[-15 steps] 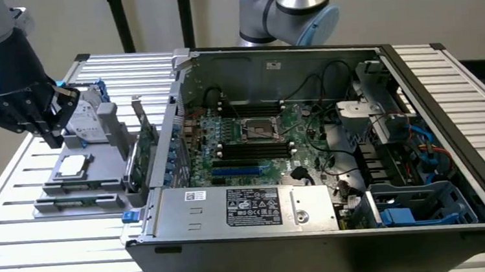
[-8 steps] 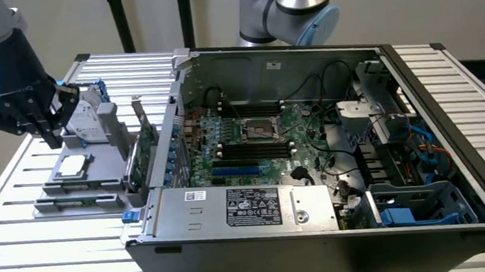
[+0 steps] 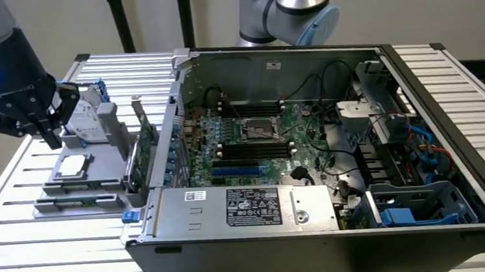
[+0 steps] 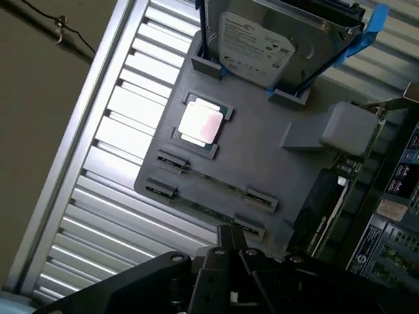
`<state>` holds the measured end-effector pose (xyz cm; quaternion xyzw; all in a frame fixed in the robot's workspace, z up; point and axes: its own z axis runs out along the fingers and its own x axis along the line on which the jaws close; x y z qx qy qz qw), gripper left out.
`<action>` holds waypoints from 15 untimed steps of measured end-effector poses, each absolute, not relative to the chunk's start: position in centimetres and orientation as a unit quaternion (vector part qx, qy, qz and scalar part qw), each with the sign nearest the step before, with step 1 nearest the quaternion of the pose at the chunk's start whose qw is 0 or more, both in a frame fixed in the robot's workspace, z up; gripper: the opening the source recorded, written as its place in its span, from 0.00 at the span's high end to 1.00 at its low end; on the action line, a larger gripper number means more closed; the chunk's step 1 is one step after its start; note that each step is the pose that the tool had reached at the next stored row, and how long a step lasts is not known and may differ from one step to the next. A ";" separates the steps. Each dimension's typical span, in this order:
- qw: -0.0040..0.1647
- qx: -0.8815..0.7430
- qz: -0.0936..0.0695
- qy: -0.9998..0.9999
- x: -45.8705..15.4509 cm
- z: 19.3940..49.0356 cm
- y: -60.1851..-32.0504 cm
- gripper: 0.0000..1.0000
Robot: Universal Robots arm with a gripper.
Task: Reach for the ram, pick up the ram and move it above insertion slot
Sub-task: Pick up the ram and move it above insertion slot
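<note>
The ram point(image 4: 203, 209) shows as a thin green strip, edge-up between grey clips at the front of the grey fixture point(image 4: 262, 163), and its chips are hard to make out. The black pincer point(image 4: 230, 241) hangs near it, pressed together and holding nothing. The label print on the hard drive point(image 4: 258, 42) is too small to read.

In the exterior view, the ram point(image 3: 76, 202) sits on the slatted tabletop point(image 3: 26, 257) at the exterior view's left of the open computer case point(image 3: 320, 234).

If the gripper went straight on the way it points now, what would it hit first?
Probably the gray holder, at or near the ram lying in its slot near the CPU. The gripper hangs above that tray. Depth is unclear, so which it touches first is uncertain.
</note>
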<state>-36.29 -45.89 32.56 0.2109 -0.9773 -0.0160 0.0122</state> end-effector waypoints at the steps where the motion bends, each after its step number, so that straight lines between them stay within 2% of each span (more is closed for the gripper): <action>1: 0.012 0.220 -0.016 -0.975 -36.3 32.6 -45.9 0.89; 15: 0.013 0.342 -0.014 -0.939 -36.3 32.6 -45.9 0.89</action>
